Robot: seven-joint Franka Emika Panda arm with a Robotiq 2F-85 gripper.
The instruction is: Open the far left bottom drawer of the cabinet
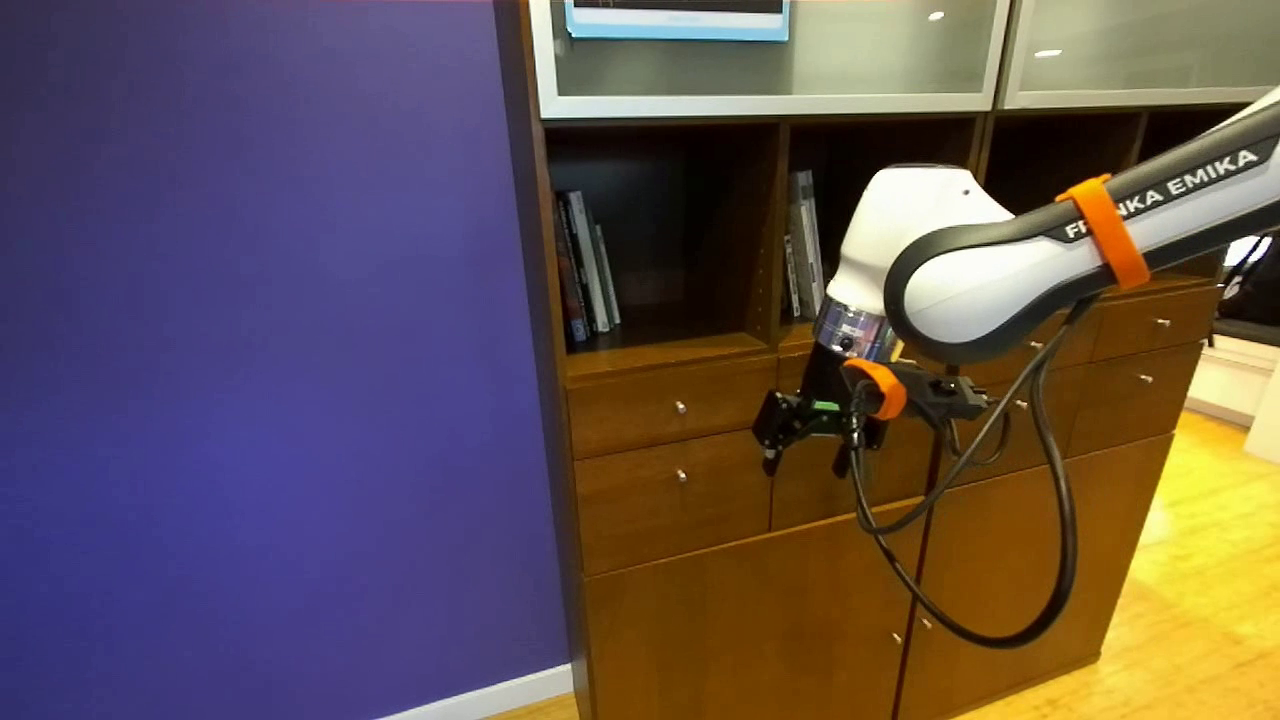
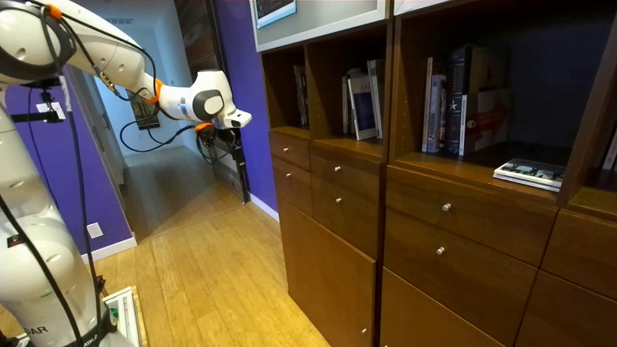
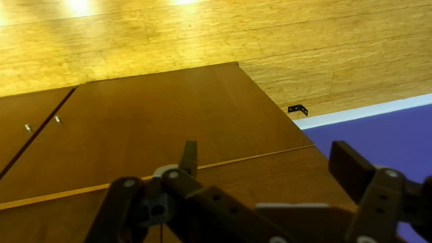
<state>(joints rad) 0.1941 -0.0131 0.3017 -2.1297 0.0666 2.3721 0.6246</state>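
Note:
The drawer (image 1: pixel 672 518) is a wide brown front low in the leftmost column of the cabinet (image 1: pixel 740 630), with a small silver knob (image 1: pixel 682 476). It looks shut. It also shows at the far end of the cabinet (image 2: pixel 328 270) in an exterior view as a narrow-looking front (image 2: pixel 293 189). My gripper (image 1: pixel 805 466) is open and empty, pointing down in front of the cabinet, to the left of the knob in that view. In the wrist view the fingers (image 3: pixel 265 155) are wide apart, with the drawer front (image 3: pixel 260 173) behind them and the knob hidden.
A shallower drawer (image 1: pixel 630 412) with its own knob sits above. Plain doors (image 3: pixel 175 114) are below, and shelves with books (image 1: pixel 590 265) above. A blue wall (image 1: pixel 300 400) meets the cabinet's side. A cable (image 1: pixel 1066 520) loops under the wrist. A black bracket (image 3: pixel 297 108) lies on the floor.

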